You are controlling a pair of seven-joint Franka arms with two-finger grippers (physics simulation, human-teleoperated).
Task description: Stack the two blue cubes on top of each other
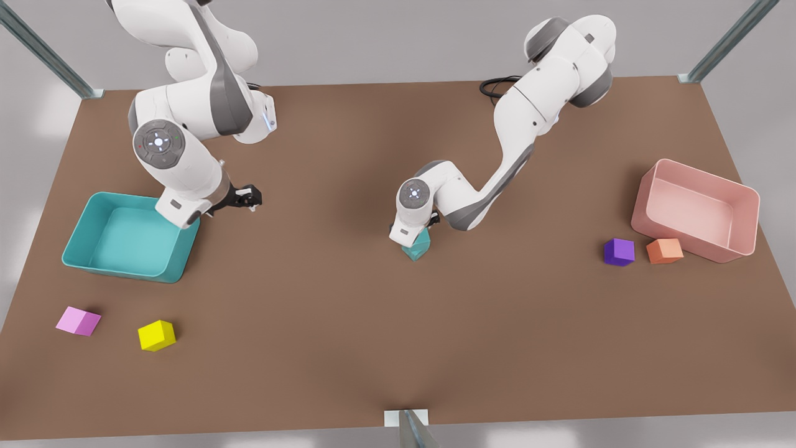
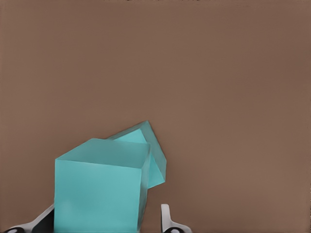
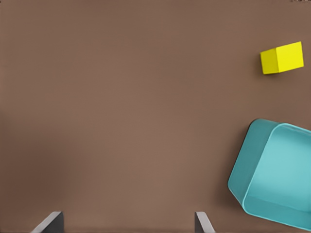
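Blue cubes: upper cube [image 2: 99, 187] apparently resting on lower cube [image 2: 151, 158], skewed.
Left gripper [image 2: 104, 221]: fingers straddle the upper cube; grip state unclear.
Right gripper [image 1: 244, 198]: spread, empty, waiting beside teal bin [image 1: 84, 256].

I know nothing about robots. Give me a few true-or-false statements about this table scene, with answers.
1. The left pincer has its fingers on either side of a blue cube above the second blue cube. True.
2. The right pincer grips the yellow cube. False: it is open and holds nothing, waiting beside the teal bin.
3. The purple cube lies inside the pink bin. False: it sits on the table, beside the orange cube.
4. The teal bin holds no cubes. True.
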